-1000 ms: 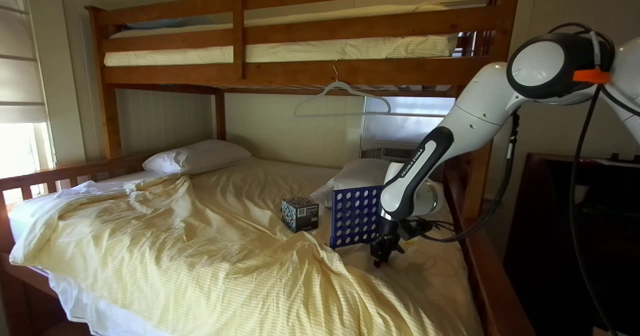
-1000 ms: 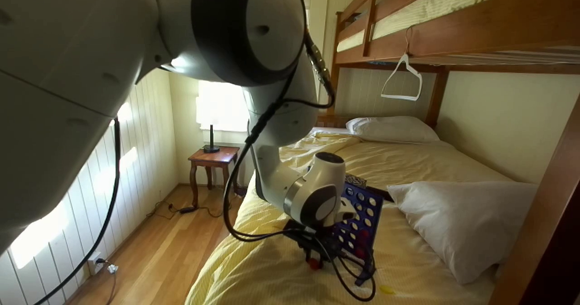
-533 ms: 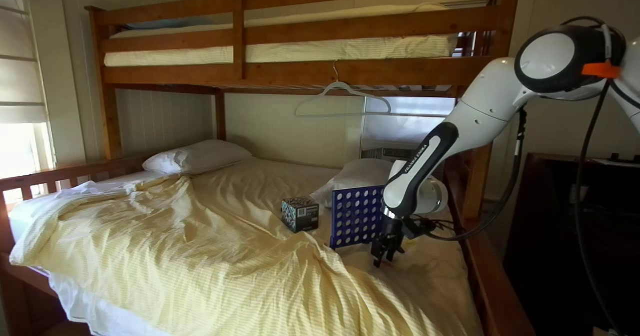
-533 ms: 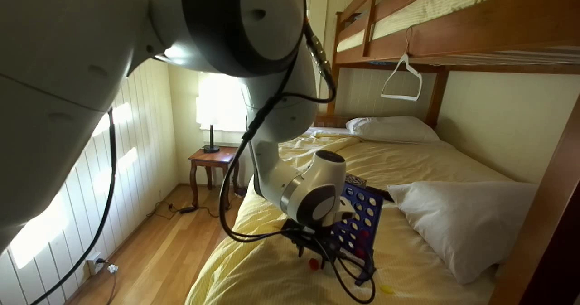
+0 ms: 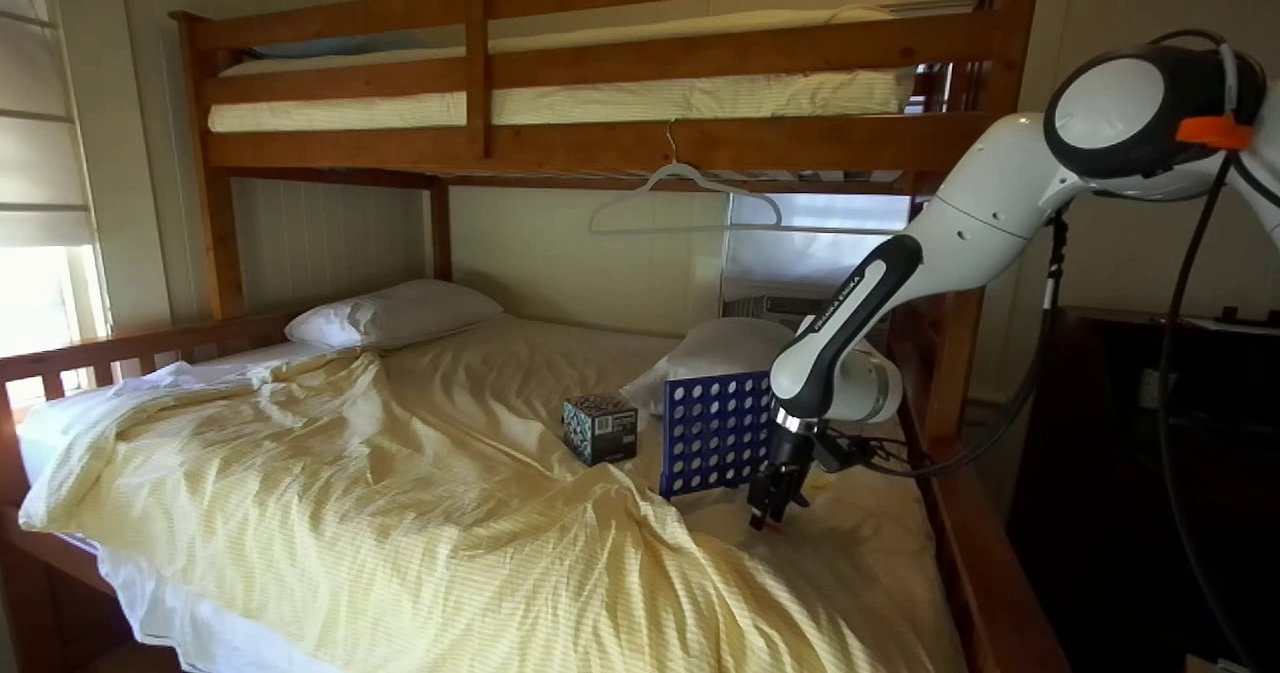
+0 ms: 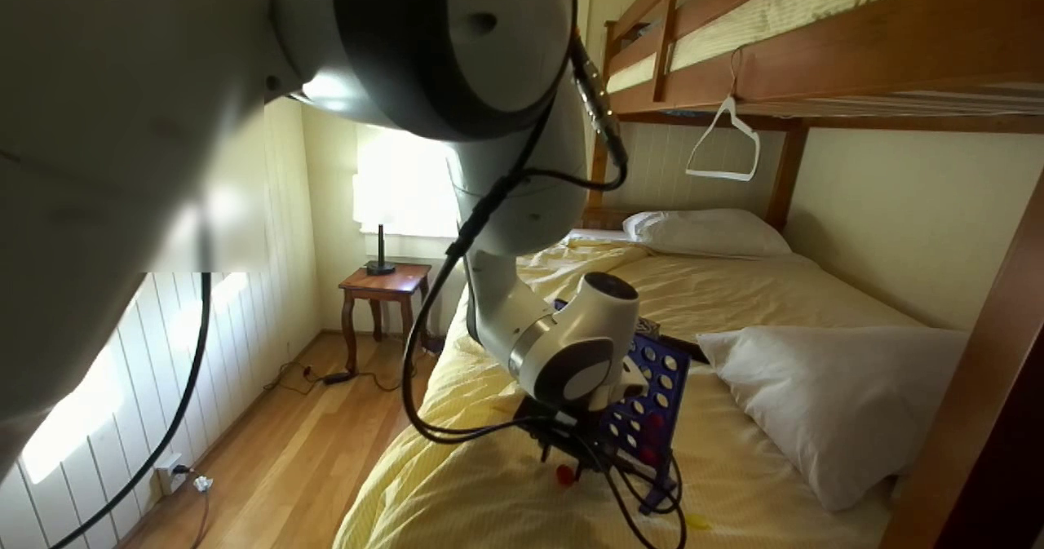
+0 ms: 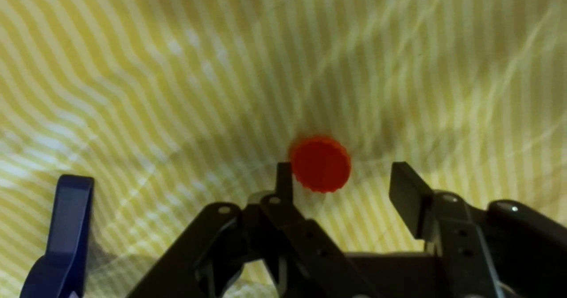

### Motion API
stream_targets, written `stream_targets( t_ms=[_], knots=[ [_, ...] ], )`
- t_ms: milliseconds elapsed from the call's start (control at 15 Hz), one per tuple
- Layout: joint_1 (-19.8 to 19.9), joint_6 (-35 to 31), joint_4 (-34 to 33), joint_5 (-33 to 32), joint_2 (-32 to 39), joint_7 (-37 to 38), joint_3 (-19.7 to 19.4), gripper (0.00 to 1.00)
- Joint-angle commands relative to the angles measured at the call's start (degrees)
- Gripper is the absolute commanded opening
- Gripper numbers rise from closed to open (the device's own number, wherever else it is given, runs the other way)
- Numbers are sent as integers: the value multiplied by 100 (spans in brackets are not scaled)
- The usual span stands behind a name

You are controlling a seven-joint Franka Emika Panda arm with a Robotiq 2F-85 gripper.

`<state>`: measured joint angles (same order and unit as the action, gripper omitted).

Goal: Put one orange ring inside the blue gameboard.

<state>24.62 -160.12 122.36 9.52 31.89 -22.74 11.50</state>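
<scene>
Near to one blue gameboard, I see one tool, its two fingers apart, over one red disc on the bed.

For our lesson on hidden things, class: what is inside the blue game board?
In an exterior view, the game board shows two red discs in lower holes. The robot arm covers part of it in both exterior views, so any discs behind the arm cannot be seen.

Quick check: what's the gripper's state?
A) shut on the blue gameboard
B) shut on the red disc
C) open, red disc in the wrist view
C: the gripper has its fingers apart, with striped bedding showing between the red disc and one of them.
</scene>
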Motion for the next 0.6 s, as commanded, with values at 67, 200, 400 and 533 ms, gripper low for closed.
stream_targets(
  t_ms=[67,200,400,533],
  knots=[
    [324,116,9,400,-40,-516,323,63],
    [378,232,-11,437,-41,-659,396,55],
    [322,338,-30,428,-33,-702,363,45],
    [284,382,-39,416,-29,-709,342,46]
  ],
)
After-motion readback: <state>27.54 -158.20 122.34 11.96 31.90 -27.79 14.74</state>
